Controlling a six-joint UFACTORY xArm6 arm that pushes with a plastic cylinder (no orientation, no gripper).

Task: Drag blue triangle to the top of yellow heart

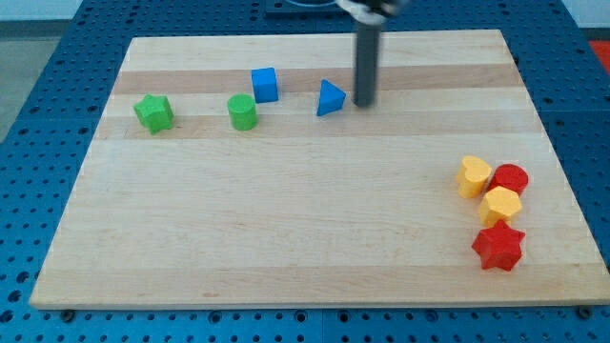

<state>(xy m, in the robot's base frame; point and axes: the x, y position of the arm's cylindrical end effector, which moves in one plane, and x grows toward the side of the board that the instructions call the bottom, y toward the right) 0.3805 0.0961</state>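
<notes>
Near the table's top edge, my tip (364, 103) stands just right of the blue triangle (330, 98); we have no claw. We should circle left, then push toward the yellow heart (473, 176) near the right edge.

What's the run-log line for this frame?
tip: just right of blue triangle, small gap | yellow heart: far lower right, beside red cluster | drag: not yet done

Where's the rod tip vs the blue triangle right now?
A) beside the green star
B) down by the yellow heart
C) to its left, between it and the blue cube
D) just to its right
D: my tip sits just to the view's right of the blue triangle, close beside it; whether they touch can't be told.
</notes>
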